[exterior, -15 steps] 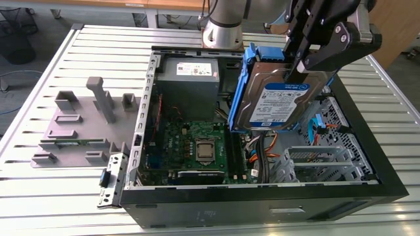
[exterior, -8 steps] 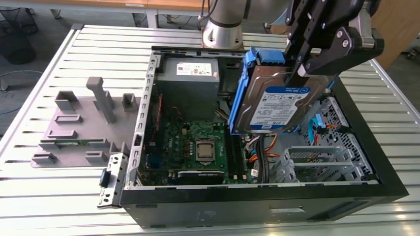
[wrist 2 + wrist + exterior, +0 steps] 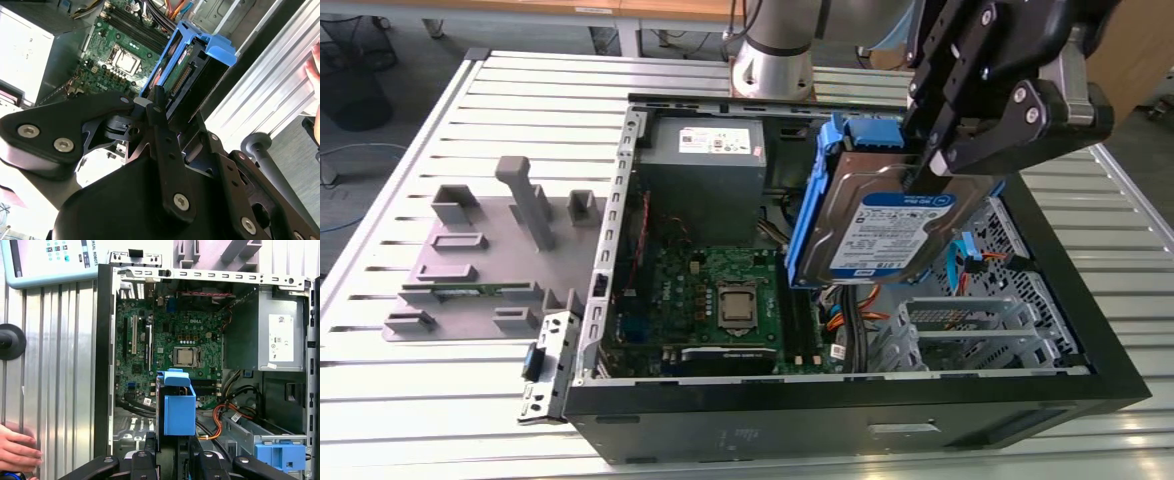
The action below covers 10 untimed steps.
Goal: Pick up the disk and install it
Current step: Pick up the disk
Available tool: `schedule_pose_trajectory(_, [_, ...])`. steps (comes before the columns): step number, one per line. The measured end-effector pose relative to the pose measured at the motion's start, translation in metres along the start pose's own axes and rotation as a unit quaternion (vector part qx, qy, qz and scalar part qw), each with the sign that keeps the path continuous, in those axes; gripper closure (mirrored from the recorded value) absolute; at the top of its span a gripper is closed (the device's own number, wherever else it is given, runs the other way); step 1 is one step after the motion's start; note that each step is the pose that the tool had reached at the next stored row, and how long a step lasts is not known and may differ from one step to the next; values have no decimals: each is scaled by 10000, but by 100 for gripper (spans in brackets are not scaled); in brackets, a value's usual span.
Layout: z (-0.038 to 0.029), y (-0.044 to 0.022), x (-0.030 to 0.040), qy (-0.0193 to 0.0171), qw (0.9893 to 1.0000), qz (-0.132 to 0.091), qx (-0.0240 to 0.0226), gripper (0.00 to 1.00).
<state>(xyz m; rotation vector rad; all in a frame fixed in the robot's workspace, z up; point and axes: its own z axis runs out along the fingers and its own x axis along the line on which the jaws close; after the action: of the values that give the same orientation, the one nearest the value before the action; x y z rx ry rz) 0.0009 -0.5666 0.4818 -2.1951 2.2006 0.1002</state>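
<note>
Pick-up's done: the gripper (image 3: pixel 931 172) is clamped tight on the upper edge of the disk (image 3: pixel 878 232), which hangs tilted above the open computer case (image 3: pixel 787 430), over its drive cage (image 3: pixel 974 330) side. Not yet seated, so installation remains.

The disk (image 3: pixel 861 190) carries a white-and-blue label (image 3: pixel 901 235) with small print, not readable. The power supply (image 3: pixel 245 335) has a white label (image 3: pixel 282 338); the circuit board (image 3: pixel 150 355) bears a short white word.
</note>
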Motion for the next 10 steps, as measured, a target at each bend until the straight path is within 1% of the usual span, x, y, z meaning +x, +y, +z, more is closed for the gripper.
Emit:
schedule_pose_trajectory(2, [4, 1, 20, 0, 10000, 1, 0, 65])
schedule_pose_trajectory(6, [6, -14, 25, 0, 10000, 0, 0, 65])
schedule_pose_trajectory(7, [7, -25, 26, 0, 10000, 0, -1, 65])
schedule_pose_trajectory(10, [7, -88, 26, 0, 10000, 1, -7, 65])
